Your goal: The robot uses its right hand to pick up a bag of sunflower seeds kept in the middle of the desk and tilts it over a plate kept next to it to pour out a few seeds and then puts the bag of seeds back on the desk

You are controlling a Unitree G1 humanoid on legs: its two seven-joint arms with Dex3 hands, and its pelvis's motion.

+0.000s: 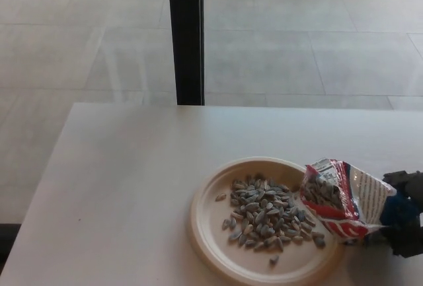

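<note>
Right robot hand at the lower right edge of the head view, only partly in frame, closed around the back end of the bag of sunflower seeds. Bag reaching out from the robot hand toward the robot's left, lying low and nearly flat, red-and-white print facing up, torn mouth gaping with seeds visible inside. Mouth end resting over the right rim of the plate, just beside the robot hand; impossible to tell whether the rear of the bag touches the bench or hangs just above it. Beyond the mouth, farther to the left of the robot hand, a loose heap of sunflower seeds spread across the plate's middle, with a few strays toward its left side and one near its front rim. Plate round, pale cream, sitting on the light bench. Well beyond the robot hand, past the bench's far edge, a dark vertical post standing against a pale tiled floor. No left robot hand in view.
</note>
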